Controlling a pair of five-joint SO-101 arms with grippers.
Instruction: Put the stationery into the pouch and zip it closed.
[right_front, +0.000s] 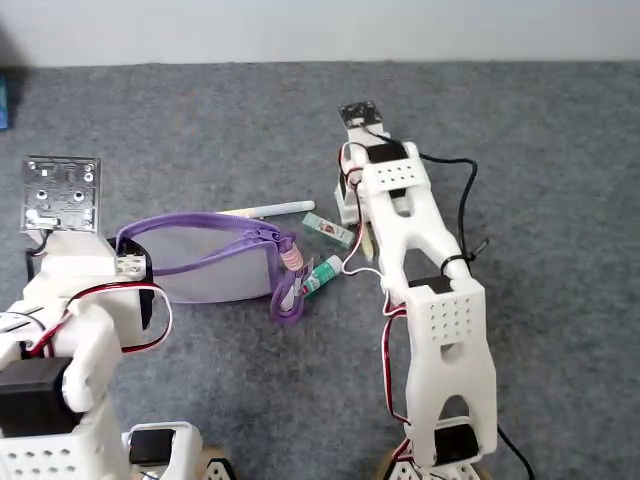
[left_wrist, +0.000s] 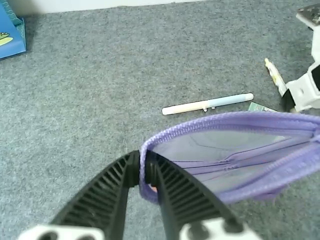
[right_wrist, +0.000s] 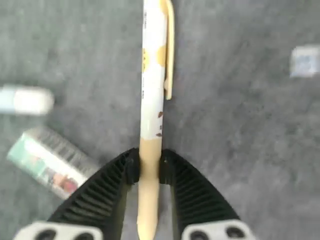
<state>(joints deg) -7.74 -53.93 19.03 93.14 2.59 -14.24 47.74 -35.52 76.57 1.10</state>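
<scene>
Loading step: left gripper (left_wrist: 144, 164) is pinching the pouch (left_wrist: 225, 150) rim, right gripper (right_wrist: 149, 161) is clamping a pen (right_wrist: 151, 75), needing aiming into the pouch mouth.

The pouch (right_front: 210, 275) mouth gapes open; a pastel pen (right_front: 268, 209) lies just beyond its far rim, and a small box (right_front: 328, 228) and green tube (right_front: 320, 275) crowd its right end (the right arm (right_front: 420, 240) looms there too). Bare worktop (right_front: 200, 130) stretches beyond.
</scene>
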